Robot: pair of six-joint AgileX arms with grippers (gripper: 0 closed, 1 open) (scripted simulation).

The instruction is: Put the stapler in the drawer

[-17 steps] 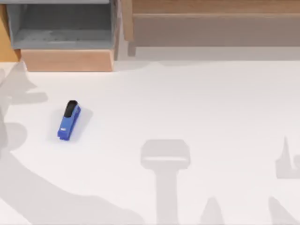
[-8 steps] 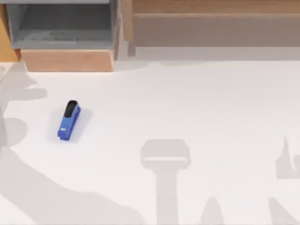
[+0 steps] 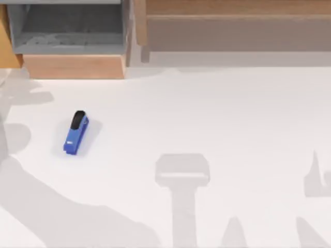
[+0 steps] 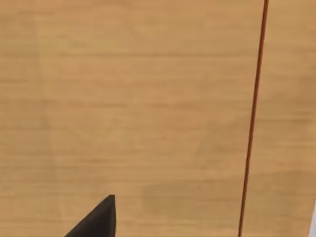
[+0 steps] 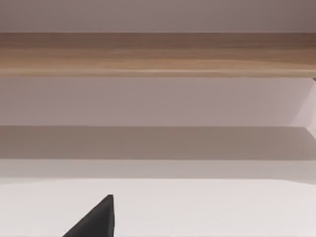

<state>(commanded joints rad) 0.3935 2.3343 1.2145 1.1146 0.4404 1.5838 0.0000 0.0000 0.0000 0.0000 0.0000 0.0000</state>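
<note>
The small blue stapler (image 3: 76,133) with a black end lies flat on the white table, left of centre, its black end pointing toward the back. The drawer (image 3: 74,66) stands pulled open at the back left, with its light-wood front panel facing the stapler and its grey floor bare. A dark tip of my left gripper (image 4: 98,222) shows in the left wrist view against a close light-wood surface. In the right wrist view, a dark tip of my right gripper (image 5: 98,219) hangs over the white table, facing the wooden unit.
A long wooden unit (image 3: 232,26) runs along the back, right of the drawer. Grey arm shadows fall on the table (image 3: 217,113) at the left edge and along the front.
The shadow at the table's left edge has shifted slightly. The stapler and the drawer have not moved.
</note>
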